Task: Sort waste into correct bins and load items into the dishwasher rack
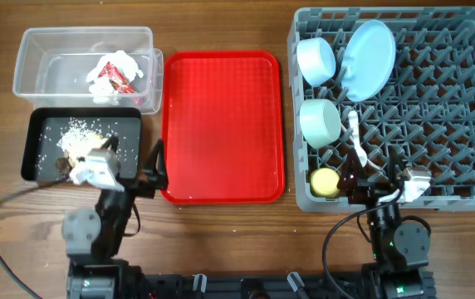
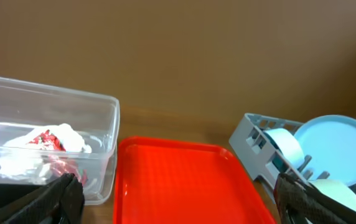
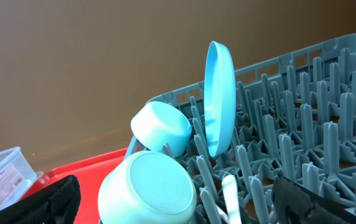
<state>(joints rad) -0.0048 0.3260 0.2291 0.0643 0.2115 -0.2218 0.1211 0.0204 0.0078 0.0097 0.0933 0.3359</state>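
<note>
The grey dishwasher rack holds the pale blue plate on edge, the pale blue-white bowl, the mint green bowl, the yellow cup and white cutlery. The clear tub holds the red-and-white wrapper with tissue. The black tray holds food scraps. My left gripper is open and empty by the red tray's front left corner. My right gripper is open and empty at the rack's front edge, next to the cutlery and mint bowl.
The flat red serving tray lies between the bins and the rack, with only a few crumbs near its front edge. It fills the lower middle of the left wrist view. Both arm bases and their cables sit along the table's front edge.
</note>
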